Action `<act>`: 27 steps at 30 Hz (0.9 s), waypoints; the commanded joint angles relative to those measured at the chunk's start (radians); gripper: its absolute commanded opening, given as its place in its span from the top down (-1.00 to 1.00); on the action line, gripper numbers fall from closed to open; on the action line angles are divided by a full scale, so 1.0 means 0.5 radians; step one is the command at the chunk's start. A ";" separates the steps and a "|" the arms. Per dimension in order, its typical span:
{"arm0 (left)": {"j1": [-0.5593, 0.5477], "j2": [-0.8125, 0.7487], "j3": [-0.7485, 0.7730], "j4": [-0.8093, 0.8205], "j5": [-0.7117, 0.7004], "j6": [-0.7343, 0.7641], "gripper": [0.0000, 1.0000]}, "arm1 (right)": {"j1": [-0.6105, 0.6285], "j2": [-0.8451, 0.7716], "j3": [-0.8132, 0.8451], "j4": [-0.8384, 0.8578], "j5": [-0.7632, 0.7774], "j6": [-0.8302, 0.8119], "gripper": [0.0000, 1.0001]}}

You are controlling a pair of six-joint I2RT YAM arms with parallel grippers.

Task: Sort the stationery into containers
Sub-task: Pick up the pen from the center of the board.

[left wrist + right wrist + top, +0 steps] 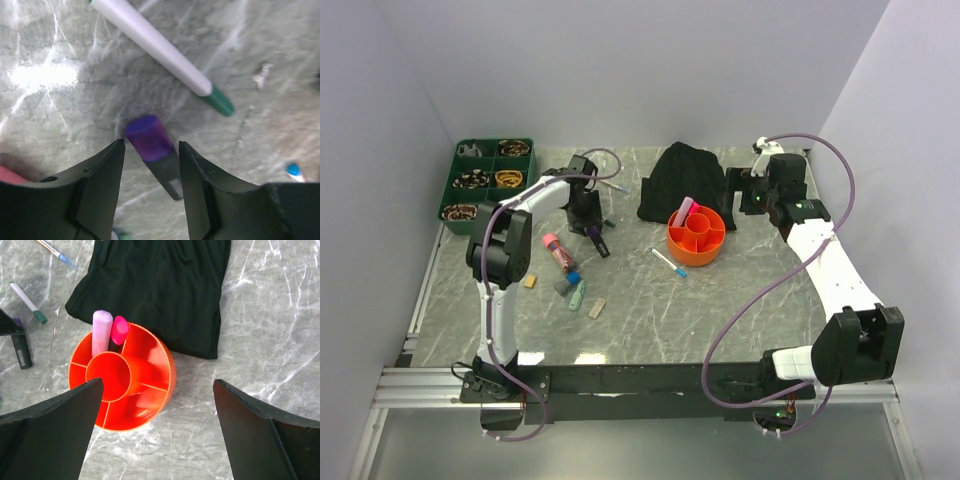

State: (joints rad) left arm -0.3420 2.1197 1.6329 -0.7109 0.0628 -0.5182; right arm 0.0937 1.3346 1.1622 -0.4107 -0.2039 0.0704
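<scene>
Left pincer (pixel 151 145) is hanging low over the desk (pixel 50 115), open, its fingers straddling a purple-capped black marker (pixel 150 140) that is lying flat between them, ungripped. A green-capped white pen (pixel 160 47) is lying just beyond. Right pincer (pixel 157 385) is hovering wide open above the orange tub (pixel 162 397), where a lilac marker (pixel 101 332) and a pink marker (pixel 119 329) are standing side by side, next to the black cloth (pixel 160 285).

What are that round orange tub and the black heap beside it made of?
The round orange tub looks like moulded plastic: it is smooth and slightly glossy, with thin, even dividers. The black heap seems to be soft matte fabric, judging by its folds and limp edges.
</scene>
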 commanded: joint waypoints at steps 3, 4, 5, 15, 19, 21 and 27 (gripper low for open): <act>-0.061 0.141 0.060 -0.048 -0.067 -0.004 0.02 | -0.006 -0.095 -0.036 0.042 -0.022 0.028 -0.98; -0.071 0.154 0.072 -0.051 -0.085 -0.001 0.06 | 0.000 -0.095 -0.036 0.033 -0.025 0.028 -0.99; -0.089 0.178 0.069 -0.054 -0.092 -0.004 0.12 | -0.006 -0.098 -0.030 0.021 -0.031 0.028 -0.99; -0.056 0.011 -0.011 -0.115 0.021 0.202 0.99 | -0.009 -0.095 0.001 0.018 -0.040 0.028 -0.99; 0.027 -0.202 0.172 -0.161 0.257 0.340 0.99 | -0.009 -0.117 0.016 0.014 -0.034 0.013 -0.99; 0.037 -0.226 0.323 -0.219 0.608 0.523 0.99 | -0.009 -0.129 0.013 0.021 -0.031 0.000 -0.99; 0.018 -0.533 0.012 1.086 1.450 0.653 0.99 | -0.009 -0.166 -0.036 0.054 -0.012 -0.033 -0.99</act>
State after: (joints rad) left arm -0.3107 2.0308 1.7504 -0.6594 0.4271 -0.2665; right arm 0.0917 1.3033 1.1503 -0.4114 -0.2123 0.0700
